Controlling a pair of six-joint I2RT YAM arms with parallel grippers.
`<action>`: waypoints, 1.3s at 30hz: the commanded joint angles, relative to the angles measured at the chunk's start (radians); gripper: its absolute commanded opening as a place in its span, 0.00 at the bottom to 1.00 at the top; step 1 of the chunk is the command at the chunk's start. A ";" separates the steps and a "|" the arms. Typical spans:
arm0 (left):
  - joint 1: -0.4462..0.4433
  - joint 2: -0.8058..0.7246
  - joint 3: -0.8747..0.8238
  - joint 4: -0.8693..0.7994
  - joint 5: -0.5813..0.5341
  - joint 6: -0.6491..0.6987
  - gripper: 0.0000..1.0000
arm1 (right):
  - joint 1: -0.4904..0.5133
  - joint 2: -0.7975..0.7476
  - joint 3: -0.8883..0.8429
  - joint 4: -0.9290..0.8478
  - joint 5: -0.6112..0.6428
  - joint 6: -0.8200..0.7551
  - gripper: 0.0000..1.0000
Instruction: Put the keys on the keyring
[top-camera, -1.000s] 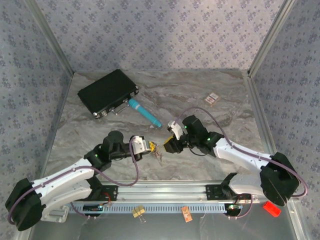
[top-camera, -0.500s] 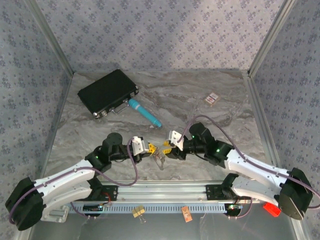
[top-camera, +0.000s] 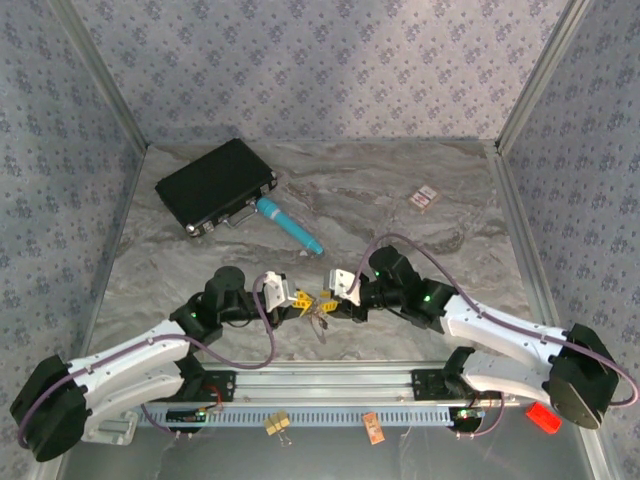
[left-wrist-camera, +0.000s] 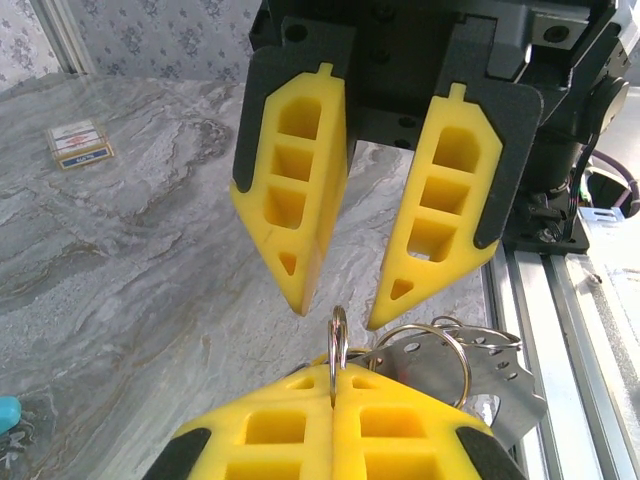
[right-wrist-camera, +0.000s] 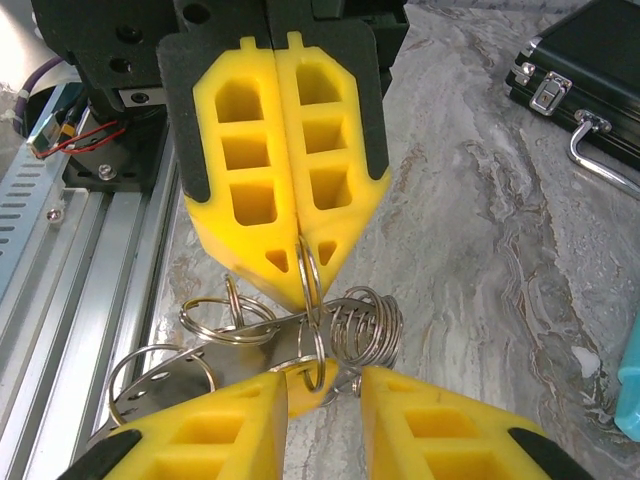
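- Marbled desk (top-camera: 400, 200): my left gripper (left-wrist-camera: 333, 385) pinches the keyring (left-wrist-camera: 338, 335) upright over it.
- Right gripper (left-wrist-camera: 338, 312) spread around it, yellow key (right-wrist-camera: 303, 377) between its tips.
- I judge threading not yet done.

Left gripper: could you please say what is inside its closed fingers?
A thin metal ring stands pinched edge-on there, with more rings and a flat metal piece bunched beside it. Its clamped part is hidden.

Wears white shells on left arm (top-camera: 120, 360) & right arm (top-camera: 500, 325), w/ black joints & bases. Trails purple cables (top-camera: 272, 330), glows green at LEDs (top-camera: 428, 296). Ends in black-housed left gripper (right-wrist-camera: 300, 275) & right gripper (left-wrist-camera: 342, 305) w/ yellow wedge fingers (left-wrist-camera: 295, 190), rect. cut-outs, triangular ones near tips.
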 joint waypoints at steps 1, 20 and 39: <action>-0.008 -0.016 -0.001 -0.013 0.041 0.017 0.00 | 0.010 0.013 0.043 0.024 -0.032 -0.012 0.27; -0.008 -0.020 0.001 -0.009 0.042 0.019 0.00 | 0.033 0.089 0.077 0.056 -0.091 -0.005 0.00; -0.010 -0.066 0.091 -0.215 -0.105 0.094 0.29 | 0.066 0.135 0.311 -0.381 0.104 -0.194 0.00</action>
